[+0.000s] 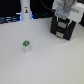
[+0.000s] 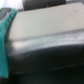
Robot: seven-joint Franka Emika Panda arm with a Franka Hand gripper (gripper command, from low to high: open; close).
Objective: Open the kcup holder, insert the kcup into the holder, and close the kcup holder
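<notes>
The kcup holder (image 1: 63,27) is a black boxy unit at the exterior view's upper right, with light handles on its front. The kcup (image 1: 26,45), a tiny white pod with a green top, stands upright on the white table, well to the exterior view's left of the holder. My gripper (image 1: 65,16) hangs right over the top of the holder, far from the kcup. Its fingers are too blurred to tell their spread. The wrist view is blurred and filled by the holder's top (image 2: 42,27) and its dark front edge; the kcup is out of that view.
A tall white post with a blue light (image 1: 25,11) stands at the back, on the exterior view's left. The white table (image 1: 45,62) spreads between the kcup and the holder. A teal surface (image 2: 5,37) shows beside the holder in the wrist view.
</notes>
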